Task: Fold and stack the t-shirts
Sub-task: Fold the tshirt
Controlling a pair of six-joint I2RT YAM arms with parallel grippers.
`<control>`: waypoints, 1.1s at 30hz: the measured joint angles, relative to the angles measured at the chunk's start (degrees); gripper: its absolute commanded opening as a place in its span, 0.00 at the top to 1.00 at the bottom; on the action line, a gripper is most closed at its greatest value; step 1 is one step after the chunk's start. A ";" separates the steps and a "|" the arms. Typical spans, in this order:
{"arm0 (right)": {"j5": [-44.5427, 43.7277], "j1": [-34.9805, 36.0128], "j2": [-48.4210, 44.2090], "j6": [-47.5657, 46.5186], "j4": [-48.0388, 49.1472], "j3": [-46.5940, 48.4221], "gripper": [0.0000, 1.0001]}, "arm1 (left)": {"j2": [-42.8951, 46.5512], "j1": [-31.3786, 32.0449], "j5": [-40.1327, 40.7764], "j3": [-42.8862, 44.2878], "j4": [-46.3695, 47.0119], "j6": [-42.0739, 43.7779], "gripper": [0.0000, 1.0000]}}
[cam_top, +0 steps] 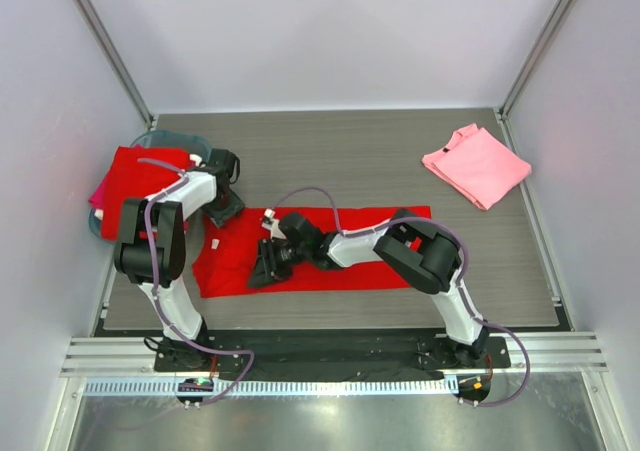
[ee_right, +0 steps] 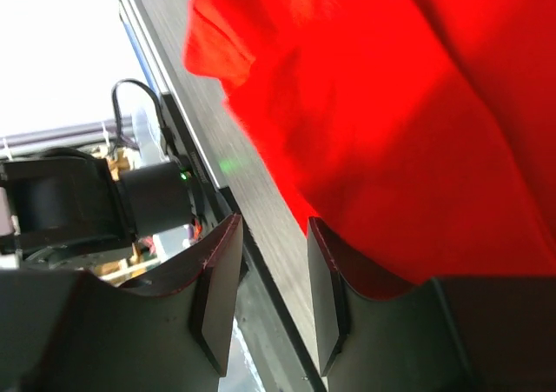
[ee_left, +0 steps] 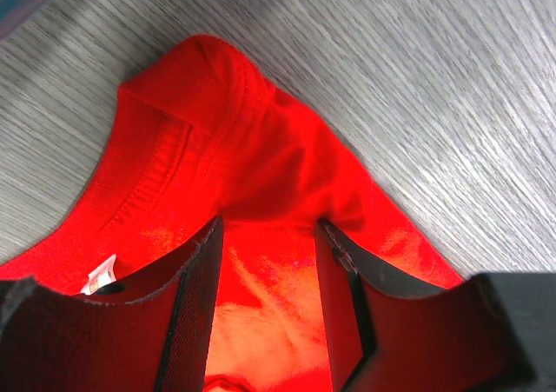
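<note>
A bright red t-shirt (cam_top: 330, 256) lies spread across the middle of the table. My left gripper (cam_top: 224, 213) is at its far left corner. In the left wrist view this gripper (ee_left: 268, 227) is open, fingers astride the red cloth (ee_left: 252, 157), which bunches up just past the tips near the collar seam. My right gripper (cam_top: 264, 269) lies low over the shirt's left part near the front edge. In the right wrist view it (ee_right: 274, 222) is open, with bare table between the fingers and red cloth (ee_right: 391, 105) against the right finger. A folded light pink t-shirt (cam_top: 476, 164) lies at the back right.
A teal basin (cam_top: 165, 137) at the far left holds a red t-shirt (cam_top: 135, 176) with a magenta one (cam_top: 99, 189) under it. A white label (ee_left: 102, 275) shows inside the collar. The left arm's base (ee_right: 78, 201) and the table's front rail lie close to the right gripper.
</note>
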State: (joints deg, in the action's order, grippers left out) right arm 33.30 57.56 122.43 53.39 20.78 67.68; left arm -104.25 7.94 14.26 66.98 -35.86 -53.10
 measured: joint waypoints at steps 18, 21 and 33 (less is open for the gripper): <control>-6.16 -1.09 3.26 -4.55 -6.23 15.32 0.60 | 0.39 -0.11 -0.42 -0.55 0.57 0.59 0.52; -6.32 -1.09 4.46 -5.03 -7.19 14.91 0.60 | 0.39 -0.11 -0.46 -0.57 0.61 0.74 0.52; -5.92 2.12 3.15 -3.89 -3.65 7.96 0.60 | 0.39 -0.22 -0.76 -0.57 0.66 0.98 0.52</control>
State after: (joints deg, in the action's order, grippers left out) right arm 27.38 59.68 125.58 49.50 17.12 75.64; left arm -103.85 7.73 13.50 66.41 -35.20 -52.12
